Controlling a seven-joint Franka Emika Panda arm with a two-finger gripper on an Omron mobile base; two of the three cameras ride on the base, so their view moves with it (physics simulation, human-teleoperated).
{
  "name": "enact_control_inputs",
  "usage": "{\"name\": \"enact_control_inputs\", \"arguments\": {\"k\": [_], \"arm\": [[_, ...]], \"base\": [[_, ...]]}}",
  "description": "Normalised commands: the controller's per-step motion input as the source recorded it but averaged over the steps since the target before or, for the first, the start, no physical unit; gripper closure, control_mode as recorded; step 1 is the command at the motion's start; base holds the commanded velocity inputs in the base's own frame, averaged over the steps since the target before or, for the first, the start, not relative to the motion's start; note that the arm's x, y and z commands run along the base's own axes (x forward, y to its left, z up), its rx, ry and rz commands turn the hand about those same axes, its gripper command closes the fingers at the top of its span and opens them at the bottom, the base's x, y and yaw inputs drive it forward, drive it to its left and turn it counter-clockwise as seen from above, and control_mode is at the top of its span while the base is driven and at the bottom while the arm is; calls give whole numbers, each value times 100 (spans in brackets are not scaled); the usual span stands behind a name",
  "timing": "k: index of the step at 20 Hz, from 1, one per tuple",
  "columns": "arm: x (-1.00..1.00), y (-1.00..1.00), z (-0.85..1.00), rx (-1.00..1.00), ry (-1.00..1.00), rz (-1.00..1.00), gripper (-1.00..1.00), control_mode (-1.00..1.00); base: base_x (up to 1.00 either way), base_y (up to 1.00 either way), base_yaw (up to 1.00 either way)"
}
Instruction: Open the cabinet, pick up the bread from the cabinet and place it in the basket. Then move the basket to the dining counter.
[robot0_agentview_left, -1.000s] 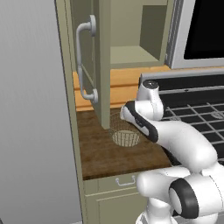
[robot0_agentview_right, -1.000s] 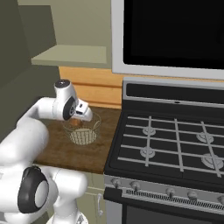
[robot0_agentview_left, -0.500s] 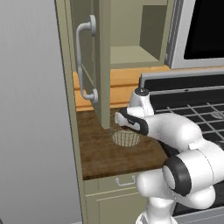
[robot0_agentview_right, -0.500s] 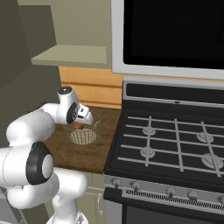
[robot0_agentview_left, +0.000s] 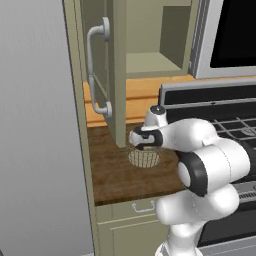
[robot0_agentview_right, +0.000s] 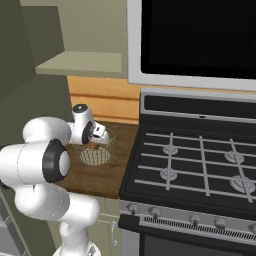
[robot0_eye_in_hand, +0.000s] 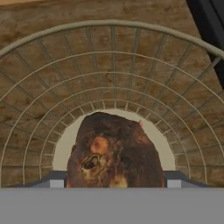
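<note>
Bread (robot0_eye_in_hand: 114, 153) held above basket's bottom, between the fingers of the hand (robot0_agentview_left: 141, 141); cabinet (robot0_agentview_left: 118, 75) open; move to dining counter pending

The tool (robot0_agentview_right: 102, 136) hangs directly over the basket (robot0_agentview_right: 95, 155), which stands on the worktop (robot0_agentview_right: 97, 179) below it. The bread (robot0_eye_in_hand: 114, 153) is held above the basket's bottom, right under the tool. The open cabinet (robot0_agentview_left: 117, 75) rises behind and above the tool; the stove (robot0_agentview_right: 195, 170) stands to its right.
</note>
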Motion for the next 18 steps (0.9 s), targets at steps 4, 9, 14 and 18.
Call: {"name": "enact_control_inputs", "arguments": {"k": [4,9,14,18], "arm": [[28,0,-29,0,0,0,100,-100],[18,3,-30,0,0,0,-100,-100],[7,1,-7,0,0,0,-100,-100],[0,0,2,0,0,-1,-100,-100]], "base": [[0,0,0],[0,0,0],[0,0,0],[0,0,0]]}}
